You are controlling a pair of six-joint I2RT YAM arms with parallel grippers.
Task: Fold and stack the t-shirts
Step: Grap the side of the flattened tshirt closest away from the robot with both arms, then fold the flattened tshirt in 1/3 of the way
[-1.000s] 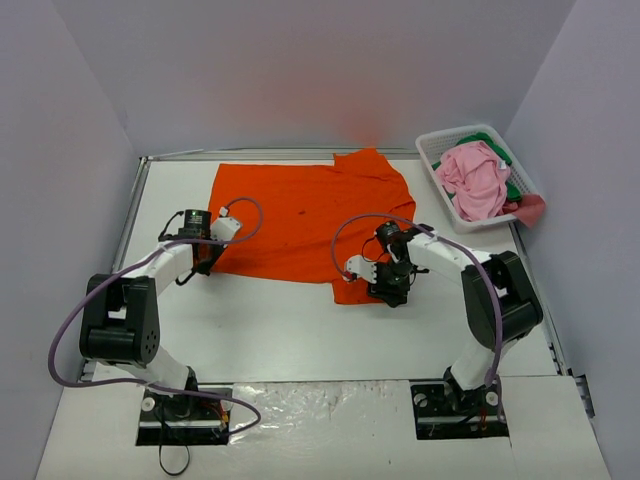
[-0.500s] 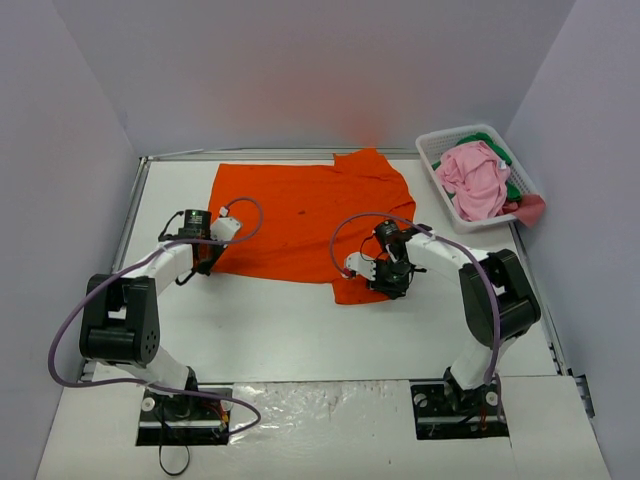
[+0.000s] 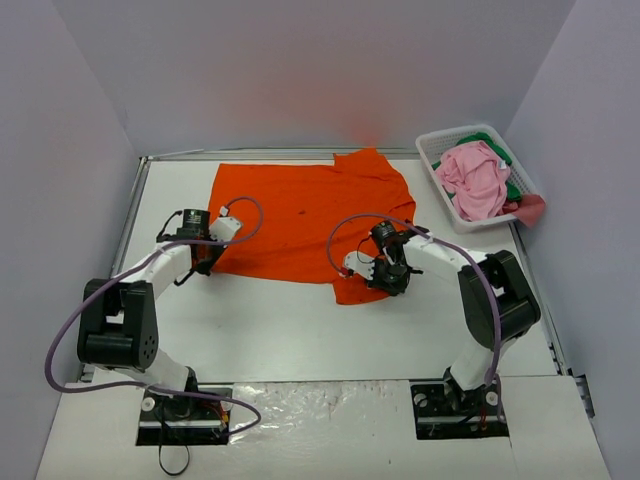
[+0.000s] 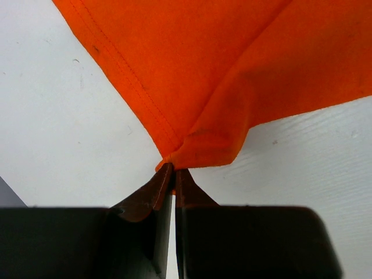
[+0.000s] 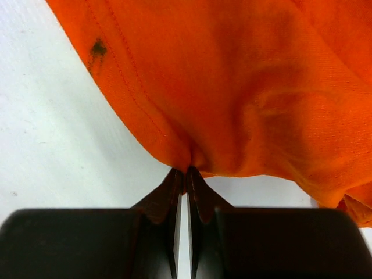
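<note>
Top view: orange t-shirt (image 3: 300,215) spread flat on the desk (image 3: 290,335), 2 arms at its near edge. Left wrist: left jaws pinching a hem corner. Right wrist: right jaws pinching hem. Next, likely: lift together, fold over.

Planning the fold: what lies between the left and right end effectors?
The near side of the orange t-shirt, pinched by the left end effector and the right end effector; the top view shows nothing else there.
</note>
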